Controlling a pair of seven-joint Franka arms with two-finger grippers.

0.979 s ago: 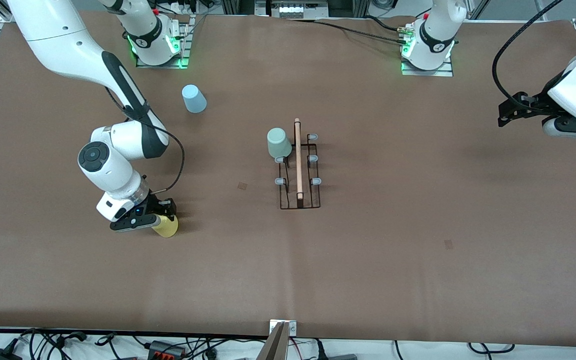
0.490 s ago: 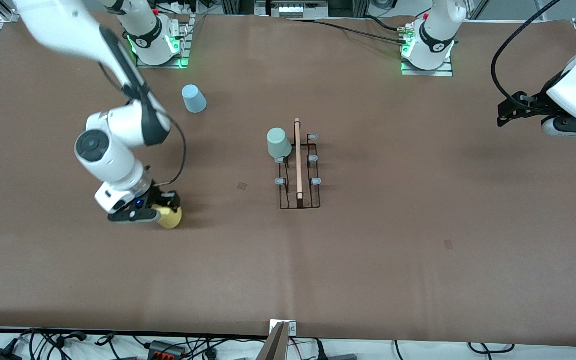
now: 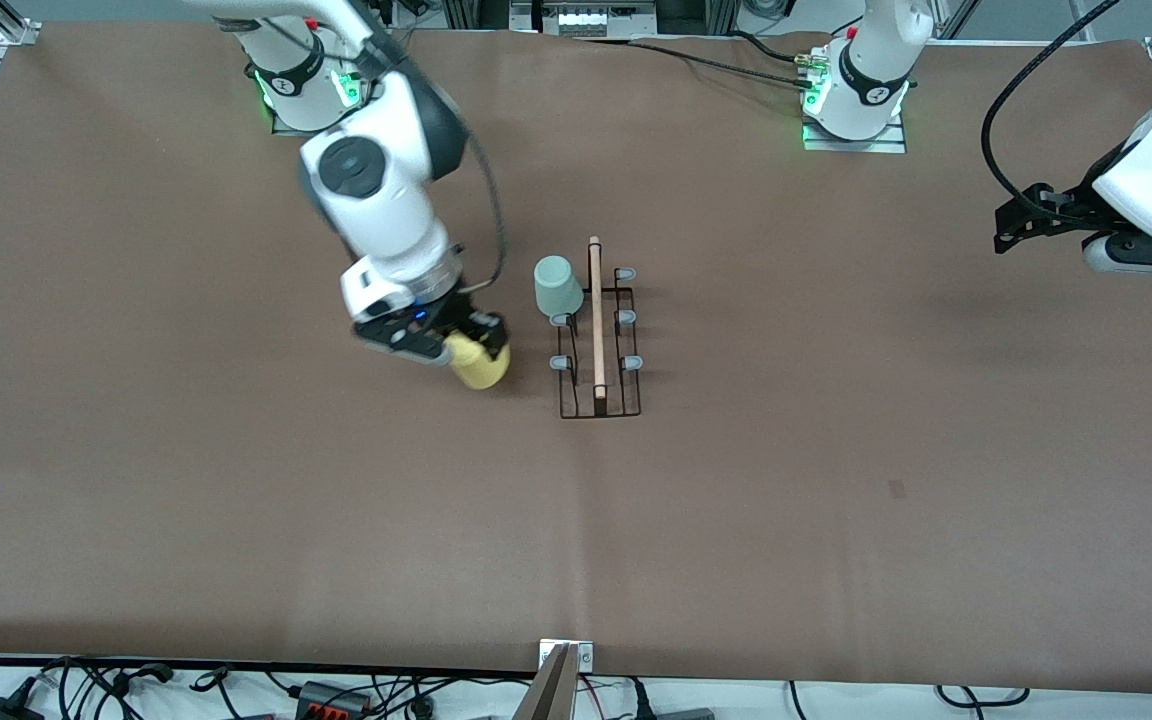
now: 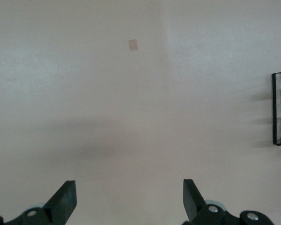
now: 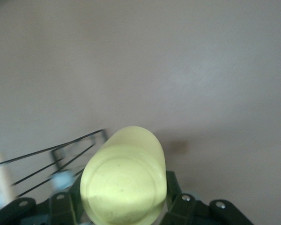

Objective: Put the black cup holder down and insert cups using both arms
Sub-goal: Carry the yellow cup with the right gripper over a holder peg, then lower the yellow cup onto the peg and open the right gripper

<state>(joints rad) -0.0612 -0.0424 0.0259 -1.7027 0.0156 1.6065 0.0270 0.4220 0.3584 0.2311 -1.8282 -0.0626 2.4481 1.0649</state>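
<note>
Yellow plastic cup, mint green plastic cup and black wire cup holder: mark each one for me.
Yellow plastic cup [image 3: 481, 367], front view: its side wall, below the right gripper.
Mint green plastic cup [image 3: 557, 285], front view: its upturned base.
Black wire cup holder [image 3: 597, 318], front view: its wooden rod handle.

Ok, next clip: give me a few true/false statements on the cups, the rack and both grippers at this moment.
1. The right gripper holds the yellow cup. True.
2. The mint cup lies on the table away from the black cup holder. False: it sits on one of the rack's prongs.
3. The left gripper is open and empty. True.
4. The yellow cup is already on a prong. False: it is in the air beside the rack.
5. The left arm waits at its end of the table. True.
</note>
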